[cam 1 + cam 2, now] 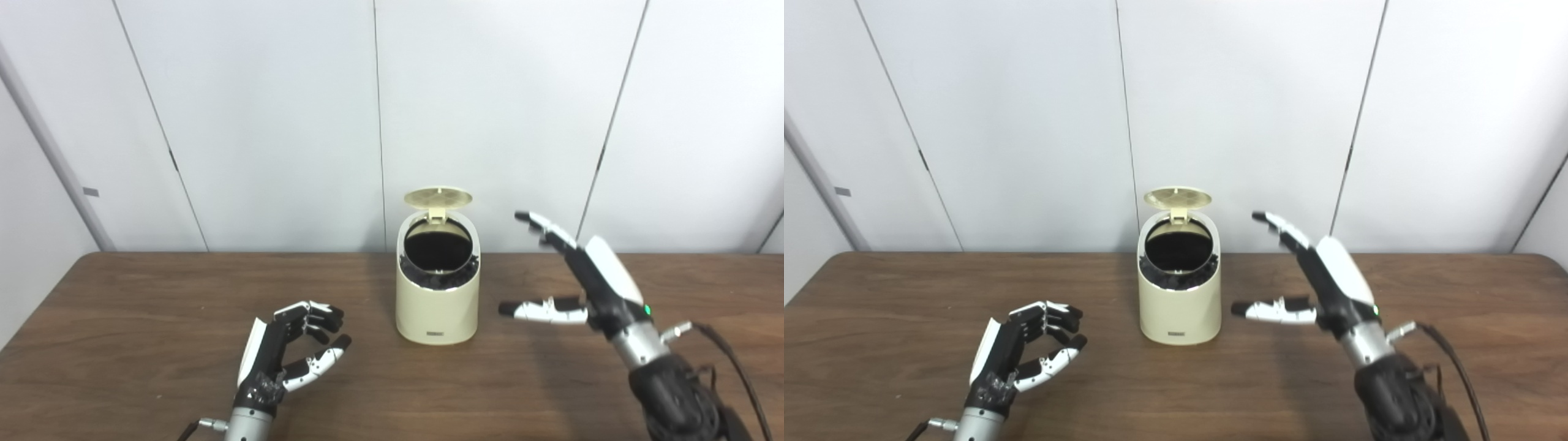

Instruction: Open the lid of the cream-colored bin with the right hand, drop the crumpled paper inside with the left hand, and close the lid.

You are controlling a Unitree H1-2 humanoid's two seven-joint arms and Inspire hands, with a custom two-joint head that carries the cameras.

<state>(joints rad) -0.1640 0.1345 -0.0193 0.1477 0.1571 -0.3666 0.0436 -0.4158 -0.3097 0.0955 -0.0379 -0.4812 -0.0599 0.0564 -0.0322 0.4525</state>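
A cream-colored bin stands mid-table with its round lid tipped up at the back, showing a dark inside lined with a black bag. My right hand hovers to the bin's right, open, fingers stretched up and thumb pointing toward the bin, touching nothing. My left hand rests low at the front left, fingers curled but apart, with nothing between them. No crumpled paper shows on the table or in either hand.
The brown wooden table runs to a white panelled wall right behind the bin. A black cable trails from the right wrist.
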